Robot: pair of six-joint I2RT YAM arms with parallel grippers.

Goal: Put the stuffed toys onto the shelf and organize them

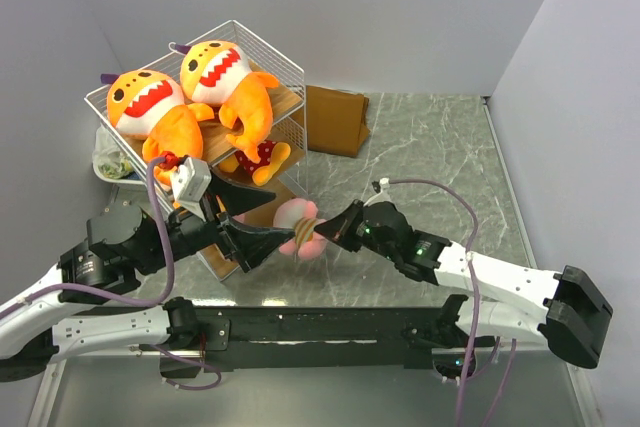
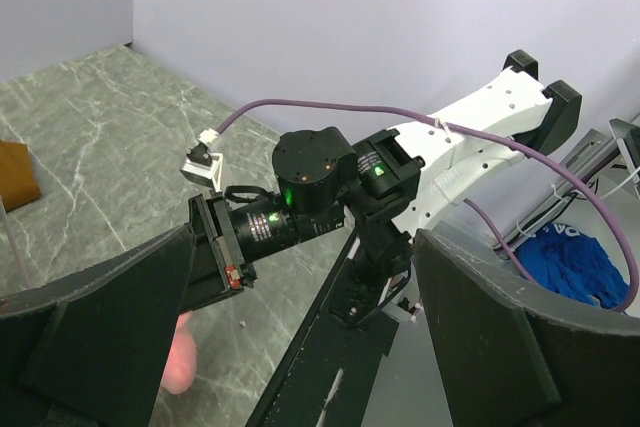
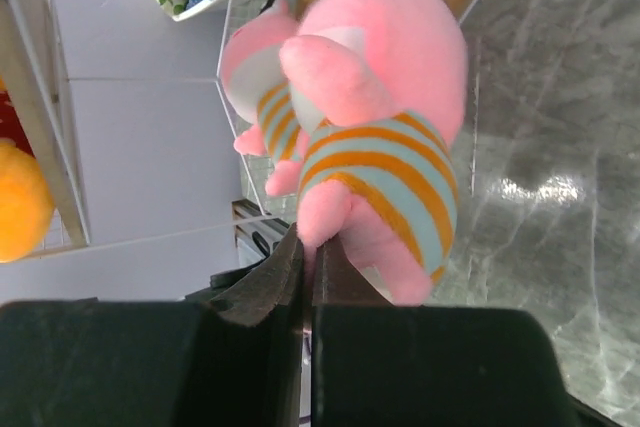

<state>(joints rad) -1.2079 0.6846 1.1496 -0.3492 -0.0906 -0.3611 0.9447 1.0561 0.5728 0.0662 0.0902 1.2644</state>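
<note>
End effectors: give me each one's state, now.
Left end effector: open, holding nothing.
Right end effector: closed on the pink toy.

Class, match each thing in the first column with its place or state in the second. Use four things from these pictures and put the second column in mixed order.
1. sharks
2. pink toy
3. bag
4. left gripper

A. open, holding nothing
B. on the top tier of the shelf
C. on the table beside the shelf
D. pinched by the right gripper

Pairs: 1-B; 2-D; 3-C; 4-A
</note>
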